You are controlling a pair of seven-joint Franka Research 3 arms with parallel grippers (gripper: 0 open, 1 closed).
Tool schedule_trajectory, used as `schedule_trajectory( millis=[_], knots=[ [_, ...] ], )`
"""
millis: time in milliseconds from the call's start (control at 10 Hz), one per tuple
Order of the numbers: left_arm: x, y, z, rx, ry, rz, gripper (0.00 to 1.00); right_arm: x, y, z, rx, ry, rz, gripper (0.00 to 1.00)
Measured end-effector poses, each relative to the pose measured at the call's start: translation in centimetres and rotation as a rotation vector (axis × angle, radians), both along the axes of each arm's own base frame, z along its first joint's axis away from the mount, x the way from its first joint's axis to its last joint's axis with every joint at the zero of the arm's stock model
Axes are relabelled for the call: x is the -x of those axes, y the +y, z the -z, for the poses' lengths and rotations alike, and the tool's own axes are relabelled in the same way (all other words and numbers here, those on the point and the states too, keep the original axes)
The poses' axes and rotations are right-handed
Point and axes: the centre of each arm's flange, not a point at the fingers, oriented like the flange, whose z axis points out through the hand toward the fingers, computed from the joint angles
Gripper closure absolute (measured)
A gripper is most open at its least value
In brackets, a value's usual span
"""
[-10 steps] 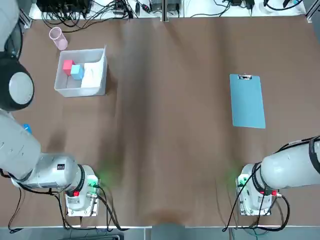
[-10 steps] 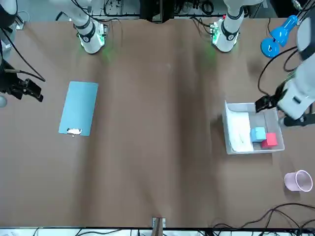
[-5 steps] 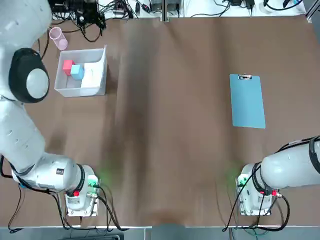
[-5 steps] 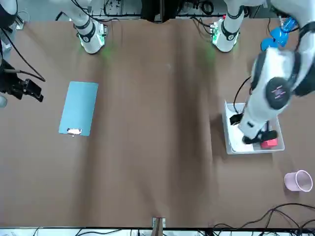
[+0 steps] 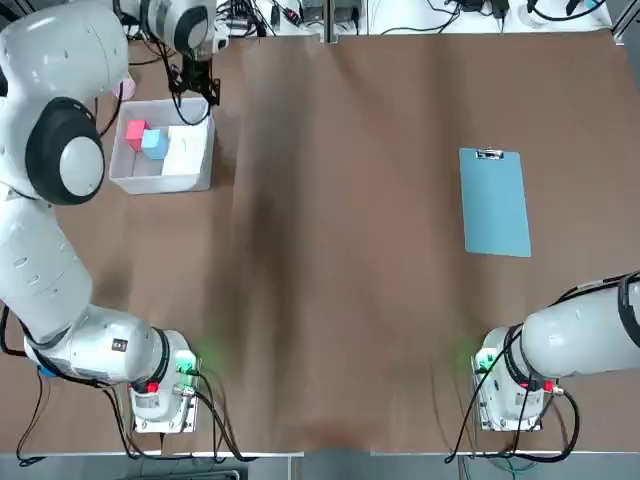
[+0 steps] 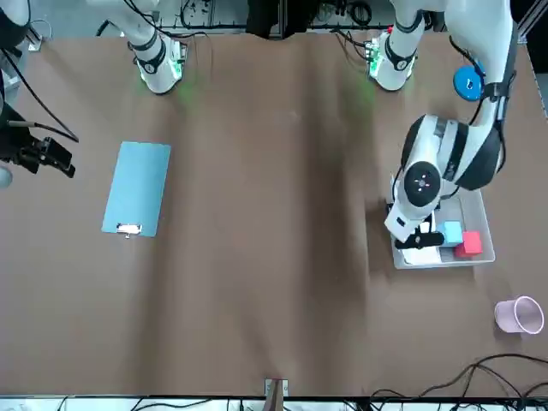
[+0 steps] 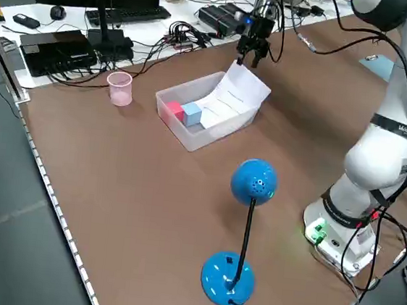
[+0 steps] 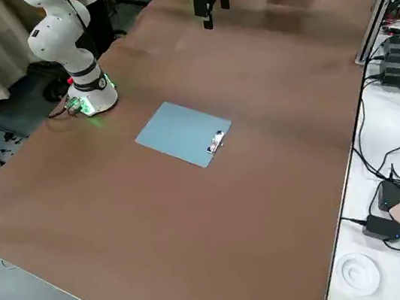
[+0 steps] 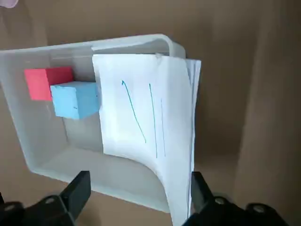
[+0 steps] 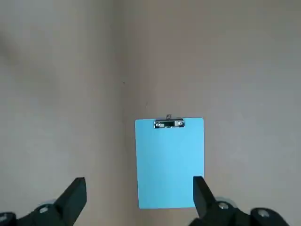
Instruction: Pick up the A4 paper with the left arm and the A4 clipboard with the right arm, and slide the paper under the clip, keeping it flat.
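Left arm (image 5: 70,150), top view: compared with one second ago, the arm has swung inward from the table's left side, and its left gripper (image 9: 141,194) now hangs above the white bin (image 5: 135,180), near the wall toward the table's middle. The fingers are spread, with nothing pinched between them. In the front view, the blue cube (image 6: 449,233), hidden half a second ago, is again visible beside the red cube (image 6: 469,245); in the top view, the pink cup (image 5: 125,87) is now partly covered.

A4 paper (image 9: 136,108), left wrist view: the sheet, marked with a few thin pen lines, lies in the bin beside the cubes. It is curved rather than flat, and one end rises over the bin's wall; whether it is a single sheet cannot be told.

A4 clipboard (image 10: 170,165), right wrist view: the board lies flat on the brown table (image 5: 350,300), on the right arm's side, unchanged in place. Its metal clip (image 10: 169,123) is at the short edge away from the robot's bases, with no paper beneath it.

Right arm (image 5: 580,340): unmoved. Its right gripper (image 10: 139,194) is raised to the outer side of the clipboard, apart from it, fingers spread and empty.
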Motion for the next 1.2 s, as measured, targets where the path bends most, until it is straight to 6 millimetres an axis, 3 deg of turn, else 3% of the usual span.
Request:
schedule_trajectory(
  millis=[100,300,600,800,1000,1200],
  knots=[
    [0.5,-0.2,1.2,-0.006,-0.007,0.002,0.08,0.0,0.0,0.0,0.000,0.001,0.002,0.00],
    [0.8,-0.5,1.9,0.000,-0.022,0.002,0.08,-0.3,-0.3,1.0,-0.002,0.011,0.101,0.00],
    [0.7,-0.9,2.0,0.007,-0.049,-0.020,0.08,-2.4,-4.2,6.2,-0.001,0.036,0.322,0.00],
    [0.5,-1.3,2.7,0.020,-0.070,-0.029,0.08,-2.9,-8.1,13.0,-0.027,0.070,0.529,0.01],
    [0.5,-1.4,3.3,0.023,-0.068,-0.028,0.08,-2.3,-11.9,21.8,-0.046,0.018,0.680,0.01],
    [0.5,-1.5,3.5,0.023,-0.066,-0.027,0.09,-1.4,-13.0,28.6,-0.055,-0.007,0.837,0.01]
  ],
)
